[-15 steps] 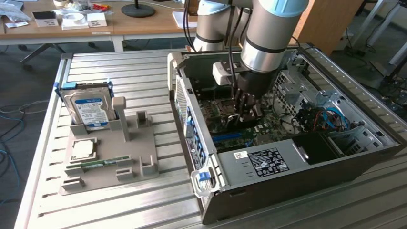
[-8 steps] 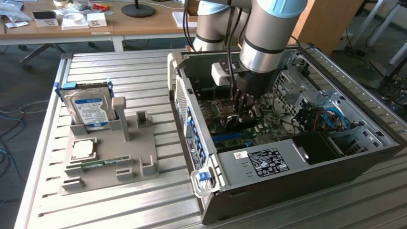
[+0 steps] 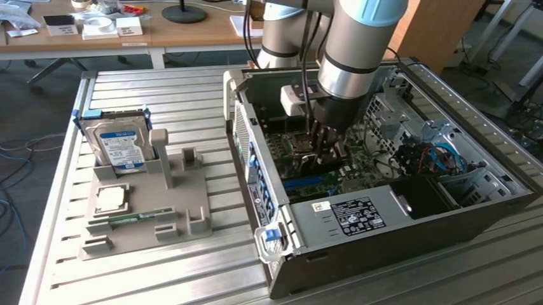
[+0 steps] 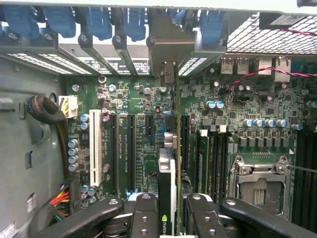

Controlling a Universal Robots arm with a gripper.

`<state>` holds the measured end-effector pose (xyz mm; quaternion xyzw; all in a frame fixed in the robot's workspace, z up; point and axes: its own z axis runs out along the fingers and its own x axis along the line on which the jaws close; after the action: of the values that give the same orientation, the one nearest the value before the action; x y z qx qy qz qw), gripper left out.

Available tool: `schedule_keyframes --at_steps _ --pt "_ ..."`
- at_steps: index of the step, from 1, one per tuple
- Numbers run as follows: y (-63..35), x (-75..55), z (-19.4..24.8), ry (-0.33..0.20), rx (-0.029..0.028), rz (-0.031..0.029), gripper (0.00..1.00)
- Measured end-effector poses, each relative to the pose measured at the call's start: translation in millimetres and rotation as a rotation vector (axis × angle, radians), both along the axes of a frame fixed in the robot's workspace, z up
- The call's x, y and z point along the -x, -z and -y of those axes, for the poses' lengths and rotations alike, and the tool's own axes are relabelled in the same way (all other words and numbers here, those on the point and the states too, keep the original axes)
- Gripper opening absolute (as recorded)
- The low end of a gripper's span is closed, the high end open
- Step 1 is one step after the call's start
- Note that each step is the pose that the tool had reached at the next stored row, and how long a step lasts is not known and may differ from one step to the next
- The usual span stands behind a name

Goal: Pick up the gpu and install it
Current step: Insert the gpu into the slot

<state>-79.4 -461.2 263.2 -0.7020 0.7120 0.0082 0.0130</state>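
Gripper (image 3: pixel 329 143), down inside the open computer case (image 3: pixel 357 219) at the exterior view's centre, clamps the gpu (image 4: pixel 167 173) edge-on above the motherboard (image 4: pixel 138 99), so insertion seems in hand, calling for card edge squared over its slot.

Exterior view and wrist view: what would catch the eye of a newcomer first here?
The big grey arm reaches into the open computer case, right of the exterior view's middle. In the wrist view, its pincer grips a graphics card edge-on over the green motherboard.
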Motion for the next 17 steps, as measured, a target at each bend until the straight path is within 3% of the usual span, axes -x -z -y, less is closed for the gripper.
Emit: schedule_keyframes --at_steps 17 --pt "4.7 0.2 0.0 0.0 0.0002 0.0 0.27"
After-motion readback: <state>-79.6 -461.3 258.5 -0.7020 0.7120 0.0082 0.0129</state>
